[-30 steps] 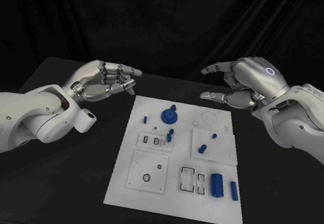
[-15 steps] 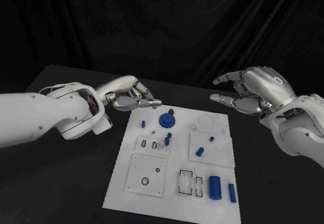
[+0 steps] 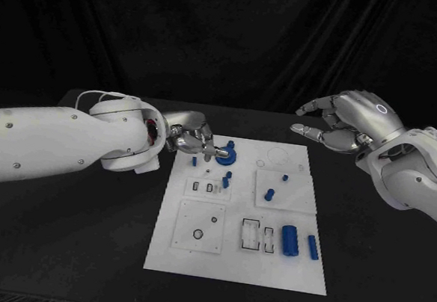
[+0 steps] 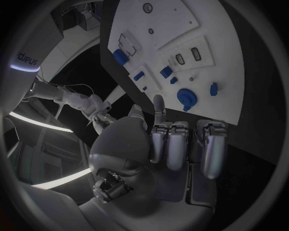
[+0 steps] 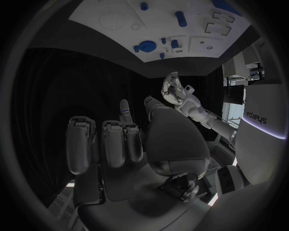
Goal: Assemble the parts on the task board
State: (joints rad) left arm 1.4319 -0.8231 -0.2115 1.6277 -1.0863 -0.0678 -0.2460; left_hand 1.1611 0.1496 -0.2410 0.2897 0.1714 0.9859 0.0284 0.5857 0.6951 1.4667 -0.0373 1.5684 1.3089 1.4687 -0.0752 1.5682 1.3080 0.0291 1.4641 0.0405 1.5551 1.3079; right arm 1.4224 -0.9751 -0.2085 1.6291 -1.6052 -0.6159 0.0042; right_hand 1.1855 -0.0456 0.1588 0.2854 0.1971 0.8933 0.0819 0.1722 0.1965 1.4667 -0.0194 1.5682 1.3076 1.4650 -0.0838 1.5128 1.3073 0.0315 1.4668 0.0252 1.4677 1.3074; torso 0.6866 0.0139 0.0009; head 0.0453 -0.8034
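The board [image 3: 238, 251] lies in the middle of the black table [image 3: 66, 236], its long side running away from the robot. Blue parts are scattered over it: a round gear-like part [image 3: 225, 156] near the far left corner, a small peg [image 3: 194, 161] just beside it, two short pegs [image 3: 227, 179] further in, a peg [image 3: 268, 194] and a smaller one [image 3: 284, 178] on the right-hand plate, and a thick cylinder [image 3: 290, 241] with a thin rod [image 3: 313, 247] beside it toward the near right.

The left robot hand [image 3: 192, 141] hangs over the board's far left corner, its fingertips well above the round part and not touching it. In the left wrist view this robot hand [image 4: 175, 139] has its fingers curled in side by side with one finger stretched toward the round part [image 4: 186, 97], and nothing lies between them.

The right robot hand [image 3: 344, 126] hovers above the table beyond the board's far right corner, well apart from every part. Its fingers are loosely bent and spread, holding nothing; the right wrist view shows the same robot hand [image 5: 114, 139] bare, with the board [image 5: 120, 19] off beyond its fingertips.
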